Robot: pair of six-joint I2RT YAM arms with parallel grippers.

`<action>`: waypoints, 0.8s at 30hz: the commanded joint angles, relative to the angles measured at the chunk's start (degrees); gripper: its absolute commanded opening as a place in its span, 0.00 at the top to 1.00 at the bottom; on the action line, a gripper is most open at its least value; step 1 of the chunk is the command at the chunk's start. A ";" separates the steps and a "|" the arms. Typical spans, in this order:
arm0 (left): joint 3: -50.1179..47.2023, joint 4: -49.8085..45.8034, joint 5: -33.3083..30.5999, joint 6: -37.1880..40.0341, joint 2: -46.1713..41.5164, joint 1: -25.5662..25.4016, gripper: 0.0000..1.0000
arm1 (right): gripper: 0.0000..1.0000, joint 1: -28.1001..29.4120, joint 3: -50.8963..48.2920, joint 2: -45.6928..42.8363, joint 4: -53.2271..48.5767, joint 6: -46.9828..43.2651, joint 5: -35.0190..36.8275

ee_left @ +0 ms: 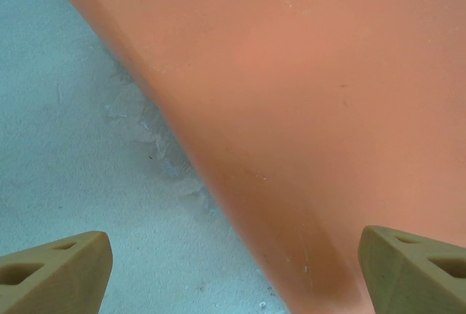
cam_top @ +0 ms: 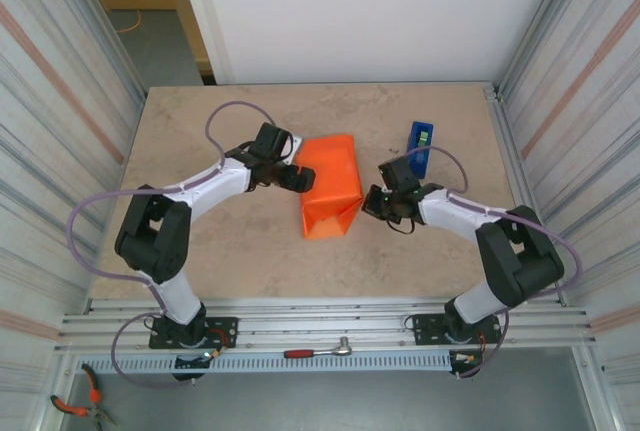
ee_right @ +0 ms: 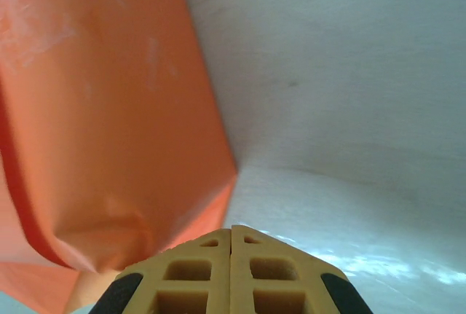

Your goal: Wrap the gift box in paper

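The orange paper (cam_top: 330,183) lies folded into a wedge-shaped parcel in the middle of the table, its near end open and creased. The gift box is hidden, and I cannot tell whether it is inside the fold. My left gripper (cam_top: 297,178) is at the parcel's left side, open, with nothing between its fingers. In the left wrist view the paper (ee_left: 313,110) slopes across the gap of that gripper (ee_left: 233,245). My right gripper (cam_top: 370,201) is shut just off the parcel's right side. In the right wrist view its closed tips (ee_right: 231,230) point at the paper's (ee_right: 109,124) lower corner.
A blue tape dispenser (cam_top: 420,141) stands behind the right gripper. Corrugated walls close both sides of the beige table (cam_top: 200,121), and a white wall stands behind it. A ratchet wrench (cam_top: 320,351) lies on the rail below the front edge.
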 commanded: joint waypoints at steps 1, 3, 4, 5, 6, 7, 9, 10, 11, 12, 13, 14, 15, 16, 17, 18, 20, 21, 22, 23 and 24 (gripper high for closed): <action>-0.03 -0.18 1.44 0.83 1.10 -0.86 0.12 | 1.00 2.53 3.32 3.18 -0.68 -1.45 -1.13; 0.22 -0.34 1.37 0.74 1.38 -1.20 0.12 | 1.00 3.74 4.53 4.34 -0.59 -1.26 -1.29; 0.31 -0.29 1.12 0.58 1.25 -1.22 0.12 | 1.00 4.19 4.77 4.51 -0.59 -1.25 -1.20; 0.35 -0.27 0.67 0.49 1.02 -1.17 0.12 | 1.00 4.63 4.65 4.32 -0.67 -1.13 -0.96; 0.36 -0.31 -0.14 0.33 0.62 -1.21 0.12 | 1.00 4.84 4.31 3.80 -0.63 -1.08 -0.69; 0.31 -0.42 -0.82 0.22 -0.06 -1.12 0.12 | 1.00 4.98 3.65 3.10 -0.77 -0.80 -0.51; -0.09 -0.33 -1.90 -0.49 -1.77 -0.65 0.11 | 1.00 5.34 2.01 1.14 -0.56 -0.23 0.08; -0.60 -0.06 -2.18 -1.26 -2.94 -0.25 0.11 | 1.00 5.55 0.99 0.11 -0.31 0.13 0.32; -1.33 0.28 -2.30 -2.22 -4.19 0.13 0.10 | 1.00 5.75 -0.02 -0.91 0.14 0.64 0.59; -2.17 0.87 -2.64 -2.95 -5.35 0.36 0.08 | 1.00 5.94 -0.81 -1.58 0.69 1.01 0.60; -3.40 1.68 -3.37 -3.91 -6.92 0.41 0.05 | 1.00 6.30 -1.49 -2.25 1.17 1.48 0.68; -4.67 2.43 -4.36 -5.31 -8.46 0.45 0.02 | 1.00 6.66 -1.97 -2.56 1.91 1.96 0.64; -5.85 3.05 -4.98 -6.40 -9.79 0.45 0.01 | 1.00 7.21 -2.35 -2.66 2.80 2.38 0.84; -7.50 3.91 -5.40 -7.76 -11.33 0.53 0.01 | 1.00 7.94 -2.68 -2.60 3.92 2.72 0.90; -9.03 4.87 -5.81 -9.13 -12.67 0.58 0.01 | 1.00 8.67 -2.69 -2.41 4.82 2.87 1.14; -10.86 5.88 -6.37 -10.86 -14.26 0.62 0.01 | 1.00 9.48 -2.64 -2.10 5.83 3.05 1.60; -14.41 7.54 -6.80 -13.97 -17.09 0.87 0.01 | 1.00 11.05 -2.31 -1.24 8.03 3.47 2.20; -16.45 8.63 -6.71 -15.62 -18.74 1.10 0.01 | 1.00 11.71 -2.11 -0.67 8.97 3.69 2.64; -18.36 9.59 -6.24 -17.13 -20.25 1.36 0.01 | 1.00 12.32 -1.83 0.00 9.56 3.95 3.10; -20.03 10.30 -5.57 -18.02 -21.42 1.59 0.01 | 1.00 12.77 -1.58 0.63 10.27 4.08 3.46; -21.67 10.89 -4.89 -19.30 -22.59 1.77 0.01 | 1.00 13.09 -1.47 1.37 11.07 4.21 3.98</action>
